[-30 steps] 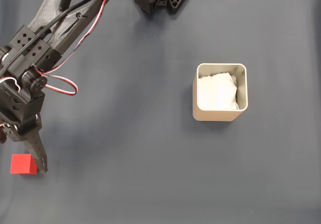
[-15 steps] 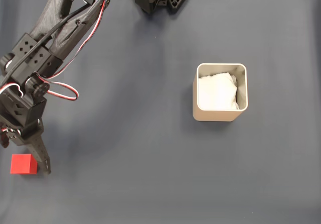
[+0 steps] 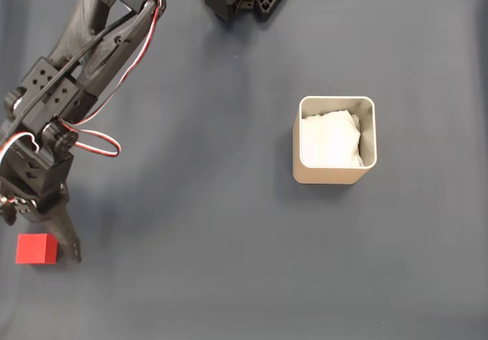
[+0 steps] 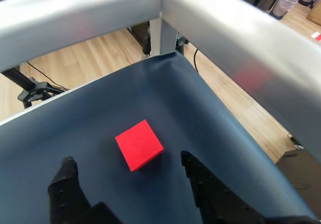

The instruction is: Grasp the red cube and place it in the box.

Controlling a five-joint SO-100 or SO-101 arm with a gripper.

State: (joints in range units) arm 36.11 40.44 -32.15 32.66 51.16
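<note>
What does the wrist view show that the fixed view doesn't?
Wrist view alone: both open fingertips flanking the cube without touching it, the silver frame rails, and the wooden floor beyond the dark mat's edge. Fixed view alone: the box with white lining, far right of the cube, and the arm's red-and-white wires. Both show the red cube and the gripper.

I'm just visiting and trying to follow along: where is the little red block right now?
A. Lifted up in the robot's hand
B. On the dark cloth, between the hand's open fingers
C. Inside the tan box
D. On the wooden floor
B. In the wrist view the red cube sits on the dark cloth ahead of the open hand, with gaps on both sides; the box holds just white paper.
</note>
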